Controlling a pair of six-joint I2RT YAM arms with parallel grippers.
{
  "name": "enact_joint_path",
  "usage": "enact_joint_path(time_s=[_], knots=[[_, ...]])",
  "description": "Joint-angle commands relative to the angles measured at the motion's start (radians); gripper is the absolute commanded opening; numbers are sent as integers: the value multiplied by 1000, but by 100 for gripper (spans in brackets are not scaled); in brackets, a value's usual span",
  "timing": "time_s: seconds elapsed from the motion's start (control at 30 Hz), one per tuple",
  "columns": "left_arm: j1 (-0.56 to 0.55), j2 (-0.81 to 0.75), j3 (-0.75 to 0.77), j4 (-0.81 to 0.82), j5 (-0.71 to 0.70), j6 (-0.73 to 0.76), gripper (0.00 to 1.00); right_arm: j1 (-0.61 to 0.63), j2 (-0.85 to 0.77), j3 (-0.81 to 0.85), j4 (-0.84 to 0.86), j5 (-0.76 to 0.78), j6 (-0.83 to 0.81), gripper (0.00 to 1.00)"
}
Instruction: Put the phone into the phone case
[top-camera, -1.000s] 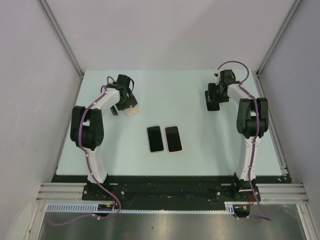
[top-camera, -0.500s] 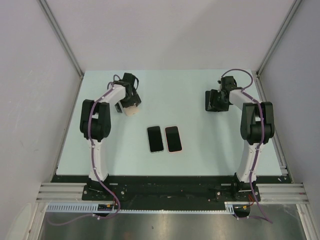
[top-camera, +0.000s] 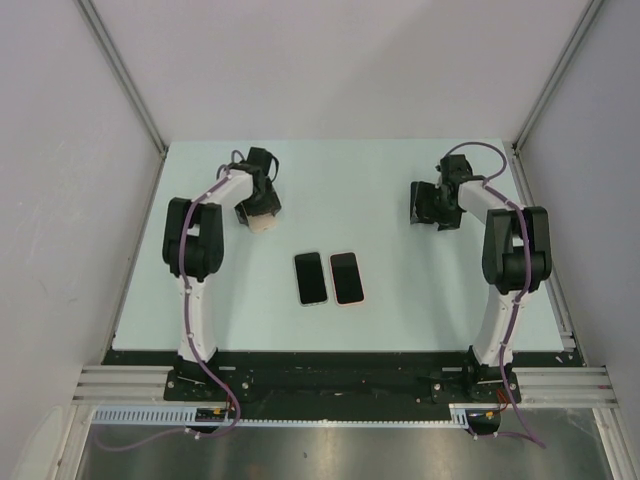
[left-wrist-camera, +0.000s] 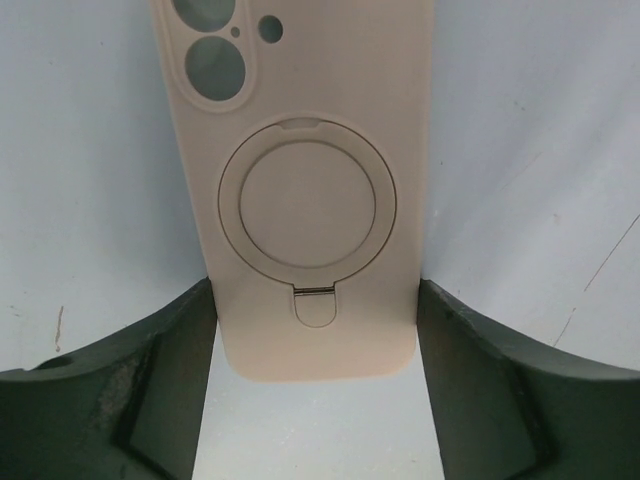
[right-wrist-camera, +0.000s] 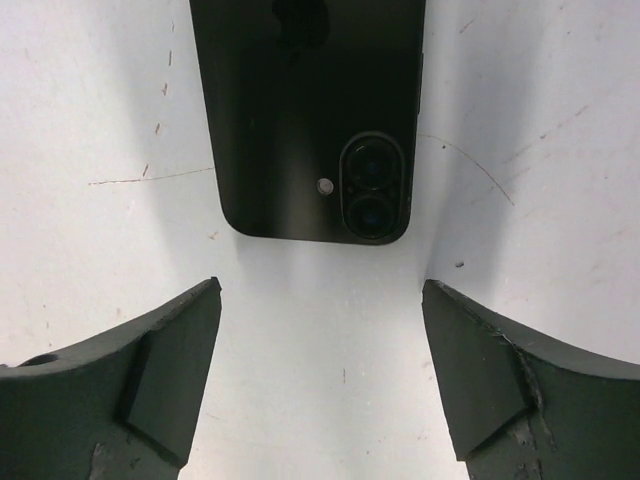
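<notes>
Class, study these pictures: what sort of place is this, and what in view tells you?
Probably a robot lab test cell: left arm and right arm bolted to a pale table, plain walls with metal rails closing it in, a phone and phone case as props.

The top view looks down from above and behind the arm bases (top-camera: 195, 370), which sit along the bottom of the frame, and takes in the whole counter (top-camera: 330, 180) from afar. The left wrist camera hangs close over the counter, facing down past the left gripper (left-wrist-camera: 316, 300) at the phone case (left-wrist-camera: 310, 210); that patch lies in the top view's upper left. The right wrist camera, equally close, faces down past the right gripper (right-wrist-camera: 320, 300) at the phone (right-wrist-camera: 290, 120), in the top view's upper right.
</notes>
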Motion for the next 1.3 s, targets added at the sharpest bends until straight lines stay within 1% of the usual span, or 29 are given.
enact_joint_path(time_s=[0.0, 0.03, 0.07, 0.13, 0.17, 0.2, 0.23, 0.27, 0.3, 0.33, 0.37, 0.4, 0.43, 0.5, 0.57, 0.6, 0.63, 0.7, 0.73, 0.8, 0.9, 1.1, 1.27], knots=[[4, -87, -101, -2, 109, 36, 68, 10, -80, 1, -17, 3, 35, 86], [4, -111, -125, 14, 145, 37, 65, 13, -89, 0, -20, 2, 41, 86], [4, -157, -176, 32, 209, 37, 64, 17, -98, 1, -23, -5, 47, 86], [6, -214, -234, 107, 295, 40, 61, 37, -129, 0, -23, 23, 68, 86], [6, -237, -297, 133, 333, 40, 60, 47, -139, -2, -18, 59, 72, 86], [6, -295, -329, 187, 410, 39, 59, 59, -152, -5, -12, 64, 82, 86], [6, -323, -365, 222, 451, 37, 58, 65, -176, -8, -1, 57, 91, 85], [6, -354, -442, 264, 505, 37, 57, 73, -193, -17, 34, 23, 101, 85], [6, -407, -486, 355, 601, 36, 57, 91, -208, -37, 55, 3, 131, 85], [6, -435, -559, 403, 666, 37, 57, 102, -236, -49, 101, -23, 151, 84], [4, -457, -590, 446, 718, 43, 57, 115, -247, -58, 127, -88, 176, 84], [3, -489, -616, 512, 799, 45, 56, 141, -256, -81, 158, -128, 199, 84], [1, -503, -651, 529, 820, 46, 55, 158, -267, -94, 230, -215, 257, 83], [-11, -541, -675, 555, 838, 59, 54, 189, -271, -121, 300, -287, 318, 83], [-22, -562, -713, 595, 855, 60, 54, 241, -258, -132, 415, -374, 418, 82], [-25, -570, -725, 615, 875, 51, 54, 257, -248, -138, 458, -405, 450, 81], [-29, -578, -747, 637, 924, 43, 53, 280, -239, -140, 544, -458, 517, 79], [-40, -583, -768, 696, 961, 21, 53, 298, -209, -140, 610, -495, 579, 77], [-46, -587, -771, 710, 976, 16, 53, 309, -201, -140, 662, -517, 635, 75], [-60, -590, -775, 712, 979, 13, 53, 320, -189, -140, 707, -523, 683, 72], [-71, -593, -776, 721, 987, 7, 52, 349, -184, -141, 707, -506, 734, 68], [-75, -593, -775, 772, 1029, -27, 52, 386, -184, -141, 593, -440, 702, 64], [-78, -612, -778, 787, 1035, -35, 52, 404, -175, -141, 557, -419, 697, 63]])
